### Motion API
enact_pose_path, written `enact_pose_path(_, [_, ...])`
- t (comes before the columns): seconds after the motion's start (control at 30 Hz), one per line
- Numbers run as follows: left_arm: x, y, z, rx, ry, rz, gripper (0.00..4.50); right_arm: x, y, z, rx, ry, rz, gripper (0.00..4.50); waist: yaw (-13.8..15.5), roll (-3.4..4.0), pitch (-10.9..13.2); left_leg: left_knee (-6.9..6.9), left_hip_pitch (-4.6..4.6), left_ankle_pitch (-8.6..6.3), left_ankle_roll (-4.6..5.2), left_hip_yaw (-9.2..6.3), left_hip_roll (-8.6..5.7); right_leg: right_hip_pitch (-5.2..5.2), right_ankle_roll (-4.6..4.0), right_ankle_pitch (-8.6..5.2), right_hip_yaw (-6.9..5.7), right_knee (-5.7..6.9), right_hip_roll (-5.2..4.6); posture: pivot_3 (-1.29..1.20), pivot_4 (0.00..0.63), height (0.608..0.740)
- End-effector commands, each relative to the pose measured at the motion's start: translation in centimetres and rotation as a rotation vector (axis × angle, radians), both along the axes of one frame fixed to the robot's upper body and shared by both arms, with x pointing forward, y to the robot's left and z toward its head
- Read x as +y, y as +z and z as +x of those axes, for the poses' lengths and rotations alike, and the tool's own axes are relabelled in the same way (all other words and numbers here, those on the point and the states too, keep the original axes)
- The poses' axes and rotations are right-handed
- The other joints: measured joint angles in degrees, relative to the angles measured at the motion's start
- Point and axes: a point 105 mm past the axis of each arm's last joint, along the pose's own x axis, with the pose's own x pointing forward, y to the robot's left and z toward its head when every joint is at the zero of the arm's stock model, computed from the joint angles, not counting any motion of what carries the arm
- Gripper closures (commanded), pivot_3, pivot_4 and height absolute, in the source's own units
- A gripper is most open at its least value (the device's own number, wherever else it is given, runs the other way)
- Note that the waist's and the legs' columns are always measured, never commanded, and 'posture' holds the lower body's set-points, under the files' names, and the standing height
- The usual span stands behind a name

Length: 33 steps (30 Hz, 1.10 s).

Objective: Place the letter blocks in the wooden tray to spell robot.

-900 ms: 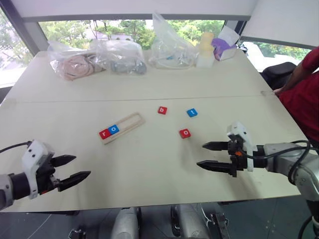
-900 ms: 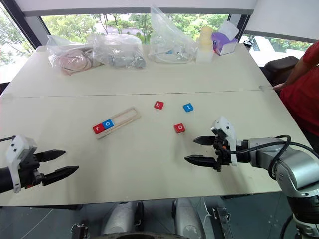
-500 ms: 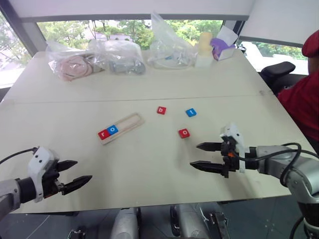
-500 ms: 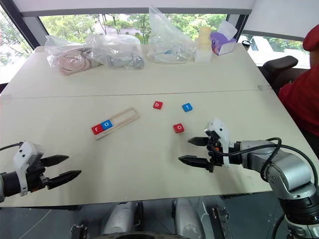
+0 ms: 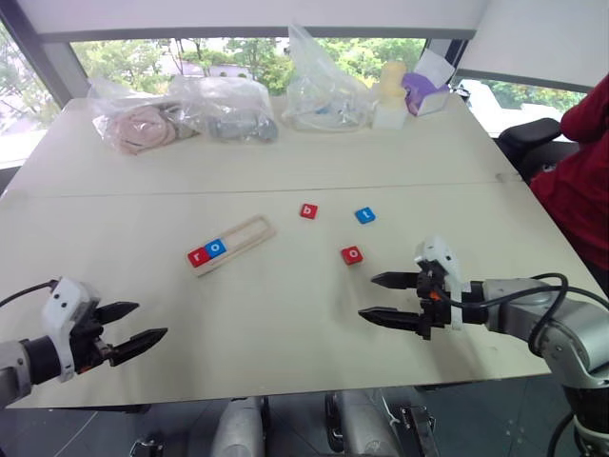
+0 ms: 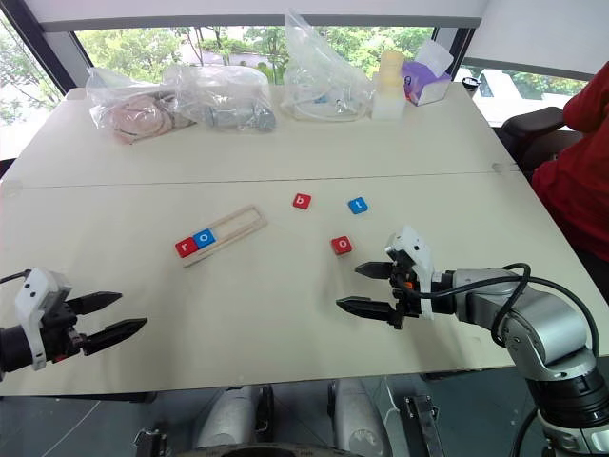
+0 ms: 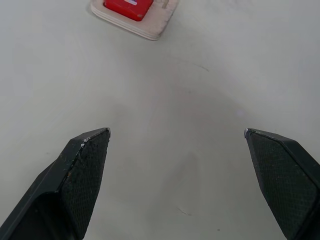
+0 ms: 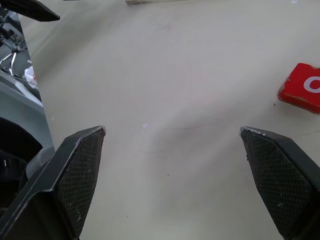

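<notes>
Judging by the wooden tray (image 5: 232,244), two blocks, red r (image 5: 200,254) and blue o (image 5: 217,248), are seated; b (image 5: 309,211), red o (image 5: 352,254) and t (image 5: 365,215) are left on the tabletop (image 5: 285,314). Left tool (image 5: 141,324) and right tool (image 5: 379,297) are held wide open, empty.

Office-like room: pale table (image 5: 285,162), big windows (image 5: 238,52), black chair (image 5: 528,138).
</notes>
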Motion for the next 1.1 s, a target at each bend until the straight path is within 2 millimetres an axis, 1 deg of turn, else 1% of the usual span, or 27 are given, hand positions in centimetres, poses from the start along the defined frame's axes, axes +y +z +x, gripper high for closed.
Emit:
enact_pose_path(0.03, [0.3,1.1,0.6,-0.056,-0.005,0.056,0.0,0.5,0.9,0.0,-0.041,0.027,0.01,0.04,0.0,0.0,0.0,0.0,0.0,0.0,0.0,0.0,0.0,0.0,0.0,0.0,0.0,0.0,0.0,0.0,0.15,0.738])
enact_pose_path(0.17, [0.6,2.1,1.8,-0.104,-0.018,0.105,0.0,1.2,1.4,0.7,-0.072,0.039,0.023,0.04,0.0,0.0,0.0,0.03,0.01,0.0,0.0,-0.01,-0.02,0.0,-0.01,0.01,-0.01,0.02,0.03,0.0,0.15,0.738])
enact_pose_path(0.3, [0.2,1.6,3.2,-0.111,-0.143,0.17,0.0,3.8,1.5,1.5,-0.128,0.048,0.019,0.04,-0.1,0.0,0.0,0.02,0.02,0.0,0.0,0.0,-0.03,0.0,-0.02,0.01,-0.02,0.04,0.06,0.0,0.15,0.738])
enact_pose_path(0.43, [-0.7,1.1,6.4,-0.146,-0.217,0.205,0.0,5.9,1.0,1.3,-0.14,0.082,0.026,0.04,0.4,0.0,0.0,0.0,-0.05,0.0,0.0,-0.04,-0.04,-0.03,-0.02,0.02,-0.11,0.03,0.08,0.0,0.15,0.738])
enact_pose_path(0.53, [-1.4,0.4,8.7,-0.169,-0.25,0.229,0.0,6.9,0.6,1.0,-0.151,0.095,0.024,0.04,0.3,-0.03,0.0,0.04,-0.09,0.01,0.0,-0.03,-0.07,0.0,0.01,0.03,-0.14,0.02,0.03,0.0,0.15,0.738])
enact_pose_path(0.67, [-2.0,-0.3,10.8,-0.187,-0.257,0.237,0.0,7.3,0.5,1.0,-0.162,0.081,0.027,0.04,0.0,-0.05,-0.1,0.1,-0.1,0.01,0.01,0.01,-0.09,0.01,0.26,0.17,-0.13,0.03,0.04,0.0,0.15,0.738])
enact_pose_path(0.77, [-2.8,-1.5,12.0,-0.183,-0.28,0.249,0.0,7.2,0.4,1.3,-0.169,0.053,0.035,0.04,0.1,-0.07,-0.1,0.11,-0.08,0.01,0.01,-0.02,-0.08,0.01,0.36,0.23,-0.14,0.08,0.1,0.0,0.15,0.738])
enact_pose_path(0.93, [-3.3,-2.6,13.0,-0.178,-0.275,0.254,0.0,6.8,0.2,1.5,-0.174,0.028,0.035,0.04,0.4,0.02,-0.1,0.18,0.04,0.02,0.02,-0.1,-0.09,0.22,0.37,0.23,-0.21,0.11,0.08,0.0,0.15,0.738])
enact_pose_path(1.1, [-3.4,-4.4,13.1,-0.119,-0.258,0.235,0.0,6.8,0.1,1.5,-0.175,0.016,0.04,0.04,0.4,0.2,-0.3,0.35,0.24,0.02,0.02,-0.16,-0.09,0.53,0.3,0.2,-0.24,0.09,0.05,0.0,0.15,0.738])
